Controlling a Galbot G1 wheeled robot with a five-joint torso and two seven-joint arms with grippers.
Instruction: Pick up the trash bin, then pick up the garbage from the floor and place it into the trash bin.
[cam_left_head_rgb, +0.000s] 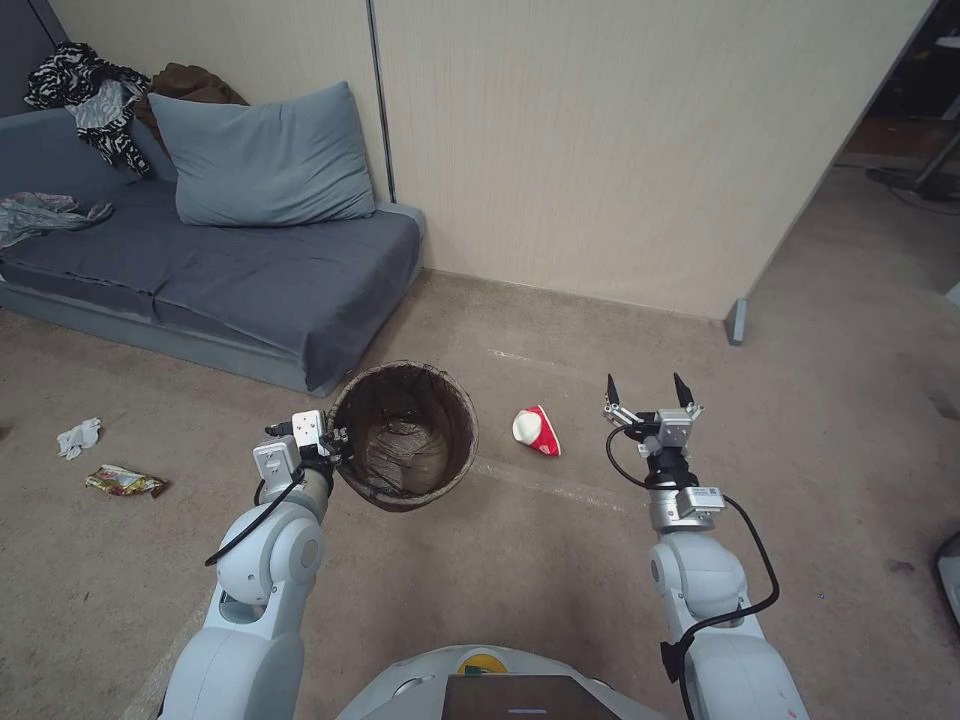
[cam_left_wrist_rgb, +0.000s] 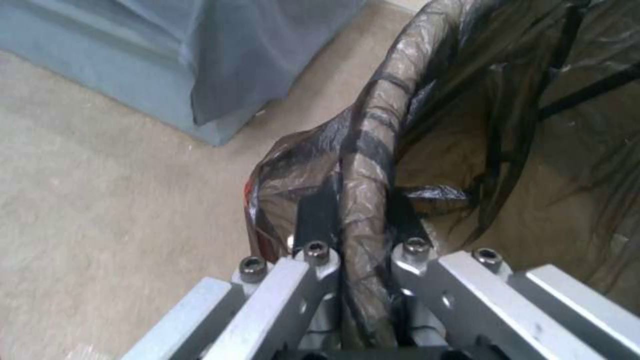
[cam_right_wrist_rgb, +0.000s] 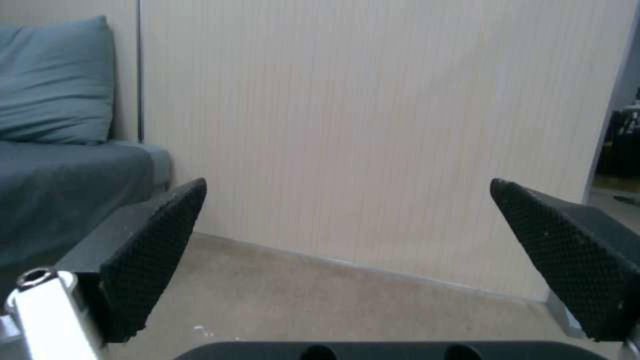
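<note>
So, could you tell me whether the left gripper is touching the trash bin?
Touching. In the left wrist view the left gripper has its fingers shut on the bag-covered rim of the trash bin, one either side.

The left arm reaches forward with its elbow bent, and the left gripper has its fingers clamped on the rim of the trash bin, one finger on each side of the bag-covered edge. The right arm extends straight ahead, its wrist level, and the right gripper has its fingers spread wide with nothing between them.
</note>
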